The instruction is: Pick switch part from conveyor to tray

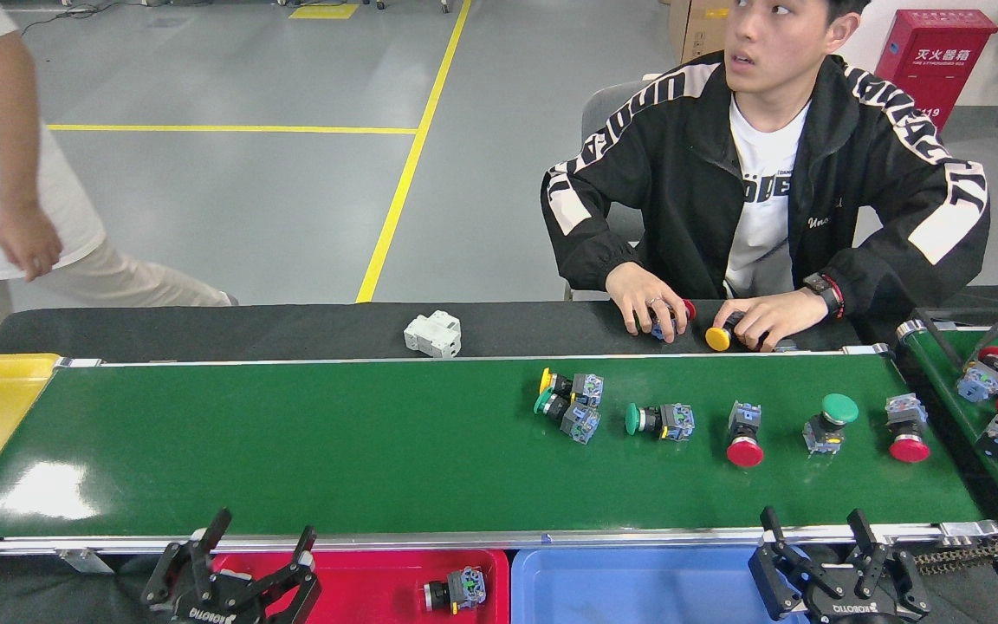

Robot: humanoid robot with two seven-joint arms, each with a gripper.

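Both tools empty and spread at the belt's near rail.

Left tool [256,539] and right tool [819,529] hang with fingers apart. Six switches lie on the conveyor [334,442], the nearest pair [568,403] touching. One switch [456,592] sits in the red tray [360,585], beside a blue tray [638,585]; its cap looks red, though small. A person's hands [651,303] rest on the tabletop [291,328].
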